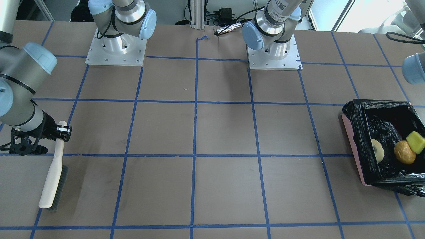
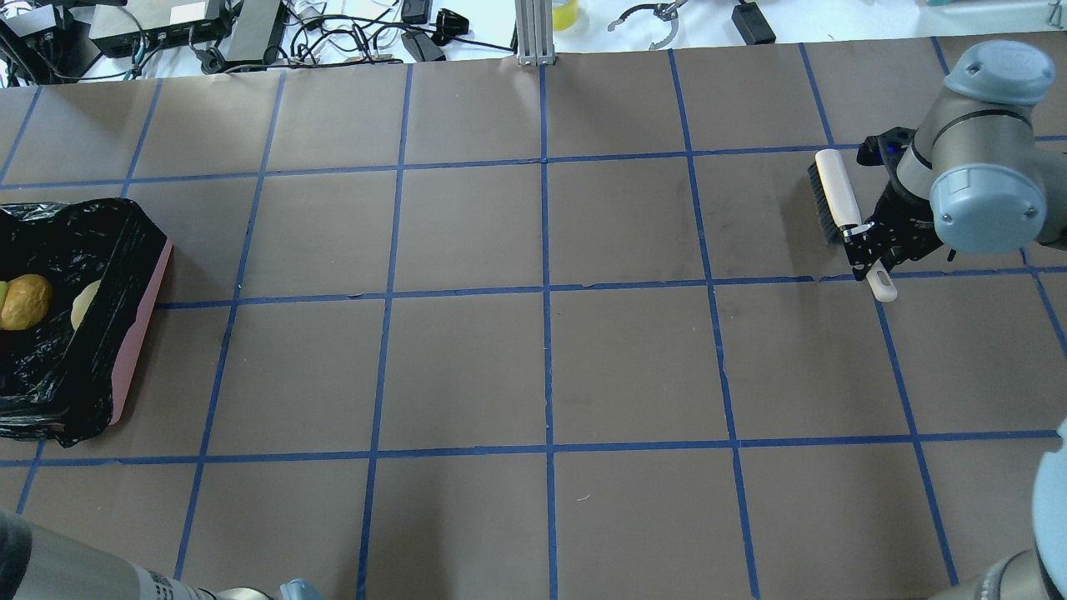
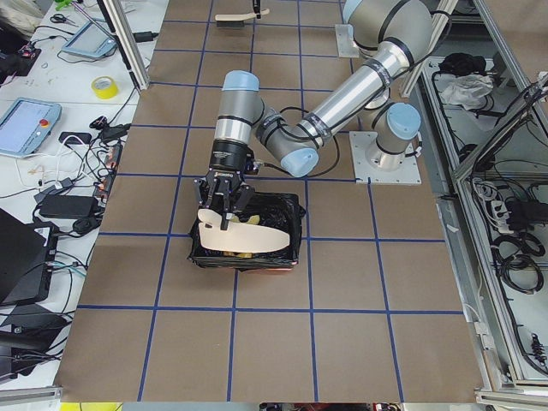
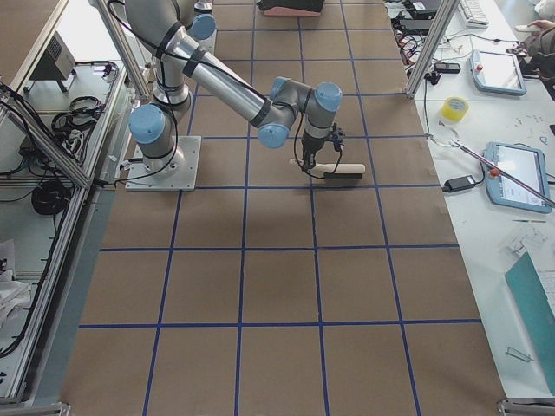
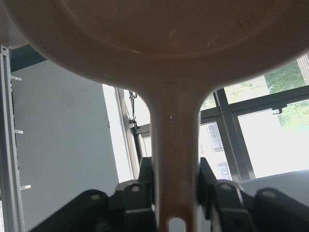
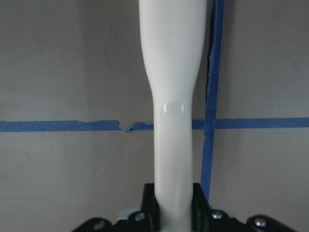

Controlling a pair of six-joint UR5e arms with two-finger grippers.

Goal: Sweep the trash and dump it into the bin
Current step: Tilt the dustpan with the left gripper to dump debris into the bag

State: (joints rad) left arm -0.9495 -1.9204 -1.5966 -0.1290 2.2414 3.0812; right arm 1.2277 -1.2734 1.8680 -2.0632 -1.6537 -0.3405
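Observation:
The bin (image 1: pixel 353 146) is pink, lined with a black bag, and stands at the table's end on my left; it also shows in the overhead view (image 2: pixel 142 325). Inside lie the orange-brown lump (image 1: pixel 404 152), the cream crescent (image 1: pixel 378 150) and the yellow-green wedge (image 1: pixel 416 141). My left gripper (image 5: pixel 175 169) is shut on the handle of the beige dustpan (image 3: pixel 244 240), held tilted over the bin. My right gripper (image 1: pixel 61 131) is shut on the handle of a cream brush (image 1: pixel 53 176), which is low at the table near the opposite end.
Both arm bases (image 1: pixel 116 49) stand on plates at the robot's side. Cables and electronics (image 2: pixel 250 33) line the far edge. Blue tape (image 2: pixel 546 292) divides the brown table into squares. A metal post (image 2: pixel 533 33) stands at the far middle.

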